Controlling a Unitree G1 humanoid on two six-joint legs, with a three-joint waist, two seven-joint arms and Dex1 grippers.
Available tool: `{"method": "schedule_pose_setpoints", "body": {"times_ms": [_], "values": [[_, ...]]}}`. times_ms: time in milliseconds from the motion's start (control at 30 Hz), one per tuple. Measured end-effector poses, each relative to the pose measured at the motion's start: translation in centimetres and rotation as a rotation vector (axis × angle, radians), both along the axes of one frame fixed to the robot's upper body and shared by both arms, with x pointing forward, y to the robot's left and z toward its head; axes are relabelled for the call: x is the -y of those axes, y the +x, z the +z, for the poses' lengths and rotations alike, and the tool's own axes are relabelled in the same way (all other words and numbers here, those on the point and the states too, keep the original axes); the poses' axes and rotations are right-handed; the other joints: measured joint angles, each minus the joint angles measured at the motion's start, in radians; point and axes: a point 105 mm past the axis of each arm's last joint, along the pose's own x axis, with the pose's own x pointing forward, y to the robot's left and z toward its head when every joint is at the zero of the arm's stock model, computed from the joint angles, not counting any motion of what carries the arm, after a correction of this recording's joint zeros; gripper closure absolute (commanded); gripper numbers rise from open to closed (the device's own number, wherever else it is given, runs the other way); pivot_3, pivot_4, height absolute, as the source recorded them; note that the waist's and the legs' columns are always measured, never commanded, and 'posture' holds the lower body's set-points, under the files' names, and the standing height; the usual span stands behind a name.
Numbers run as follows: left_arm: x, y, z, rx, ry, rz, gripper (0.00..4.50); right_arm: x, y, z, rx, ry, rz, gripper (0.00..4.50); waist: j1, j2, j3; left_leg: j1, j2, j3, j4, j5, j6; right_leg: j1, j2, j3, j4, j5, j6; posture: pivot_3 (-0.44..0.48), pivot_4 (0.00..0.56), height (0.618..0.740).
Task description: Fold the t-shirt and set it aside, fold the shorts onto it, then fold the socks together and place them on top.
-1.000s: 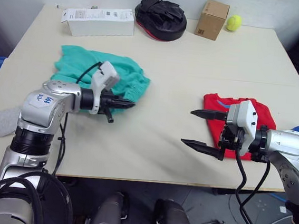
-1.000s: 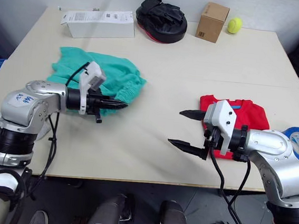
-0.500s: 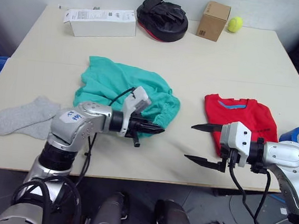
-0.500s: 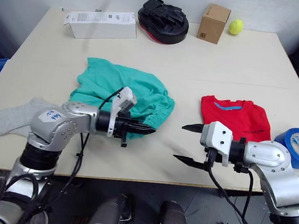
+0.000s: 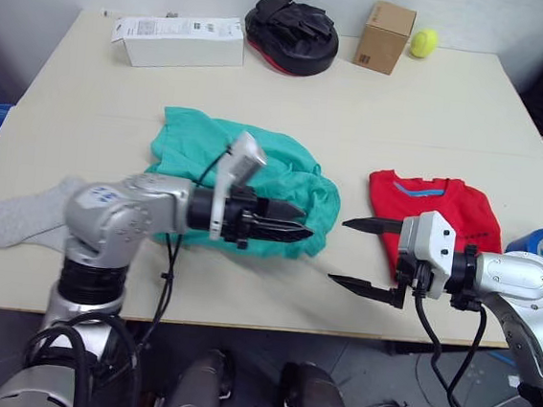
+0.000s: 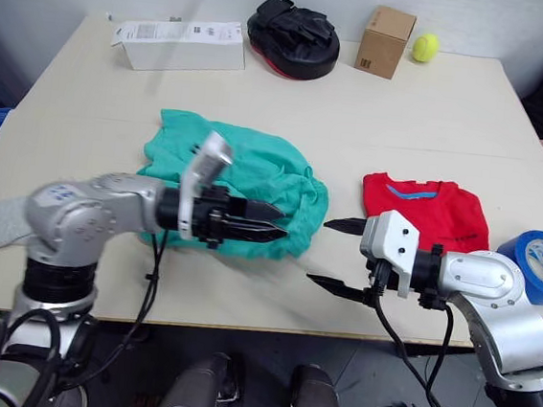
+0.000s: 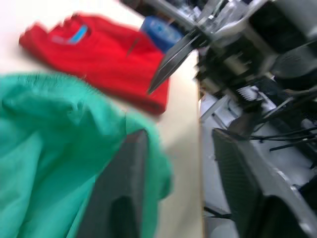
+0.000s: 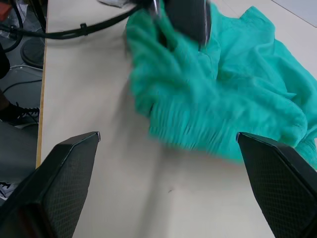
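Shorts (image 5: pixel 245 177) bunched mid-tabletop, near the front edge. My left fingers (image 5: pixel 293 234) over their near-right part, slightly parted; cannot tell whether they pinch cloth. T-shirt (image 5: pixel 431 214) folded toward the right edge. My right fingers (image 5: pixel 363 254) spread wide, empty, between shorts and t-shirt. Socks (image 5: pixel 15 217) at left edge

Cardboard box (image 5: pixel 385 35), tennis ball (image 5: pixel 423 42)
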Motion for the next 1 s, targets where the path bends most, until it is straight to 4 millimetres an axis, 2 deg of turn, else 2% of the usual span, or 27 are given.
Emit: {"method": "schedule_pose_setpoints", "body": {"times_ms": [100, 200, 300, 400, 500, 700, 833, 933, 1000], "values": [[-2.5, 0.3, 1.0, 0.037, 0.02, 0.068, 0.17, -0.1, 0.0, 0.0, 0.001, -0.003, 0.007, 0.0, 0.0, 0.0, 0.0, 0.0, 0.0, 0.0, 0.0, 0.0, 0.0, 0.0, 0.0, 0.0, 0.0, 0.0, 0.0, 0.0, 0.15, 0.74], [-5.5, 0.7, 0.3, 0.08, 0.126, 0.158, 0.04, -0.3, -0.1, -0.2, 0.002, -0.019, 0.033, 0.0, -0.001, 0.0, 0.0, 0.0, 0.0, 0.0, -0.001, -0.001, -0.001, 0.0, 0.0, 0.0, -0.001, 0.0, 0.0, 0.0, 0.15, 0.74], [-8.3, 0.5, -2.2, 0.147, 0.316, 0.189, 0.04, -0.7, -0.3, -1.2, 0.007, -0.063, 0.074, 0.0, -0.002, 0.0, 0.0, 0.001, 0.0, 0.002, -0.003, -0.005, -0.008, -0.001, 0.0, 0.001, -0.003, 0.0, -0.001, 0.0, 0.15, 0.74], [-10.9, 0.1, -6.2, 0.281, 0.586, 0.134, 0.04, -0.7, -0.1, -2.7, 0.003, -0.12, 0.088, 0.0, -0.001, 0.001, 0.0, 0.001, -0.001, 0.003, -0.011, -0.005, -0.01, -0.002, 0.0, 0.002, -0.009, -0.001, -0.001, 0.0, 0.15, 0.74], [-11.6, 0.6, -7.8, 0.394, 0.678, 0.101, 0.04, -0.9, 0.6, -3.6, 0.027, -0.167, 0.09, 0.0, 0.006, 0.001, 0.0, 0.0, -0.001, 0.003, -0.012, -0.004, -0.011, -0.003, -0.001, 0.002, -0.011, -0.001, -0.002, 0.0, 0.15, 0.74], [-11.5, 1.1, -8.1, 0.541, 0.715, 0.083, 0.04, -1.6, 2.0, -6.4, 0.066, -0.239, 0.094, 0.0, -0.006, 0.001, 0.0, 0.0, -0.001, 0.003, -0.015, -0.004, -0.009, -0.003, 0.0, 0.0, -0.012, 0.0, -0.002, 0.0, 0.15, 0.74], [-11.7, 1.4, -8.3, 0.557, 0.737, 0.098, 0.95, -2.4, 3.2, -6.9, 0.12, -0.248, 0.082, 0.0, -0.013, 0.001, 0.0, 0.001, 0.0, 0.003, -0.015, 0.0, -0.005, -0.005, 0.001, -0.001, -0.006, -0.001, -0.002, 0.0, 0.15, 0.74], [-12.0, 1.6, -8.4, 0.556, 0.756, 0.115, 1.84, -3.4, 3.7, -7.0, 0.132, -0.215, 0.079, 0.59, -0.02, 0.001, 0.0, 0.001, 0.0, 0.003, -0.013, 0.001, -0.004, -0.004, 0.001, -0.001, -0.004, -0.001, -0.003, 0.0, 0.15, 0.74], [-12.2, 1.7, -8.5, 0.552, 0.761, 0.123, 2.53, -4.1, 4.0, -7.2, 0.127, -0.189, 0.079, 1.27, -0.025, 0.001, 0.0, 0.002, 0.0, 0.003, -0.013, 0.002, -0.004, -0.004, 0.001, 0.0, -0.002, -0.001, -0.003, 0.0, 0.15, 0.74]]}}
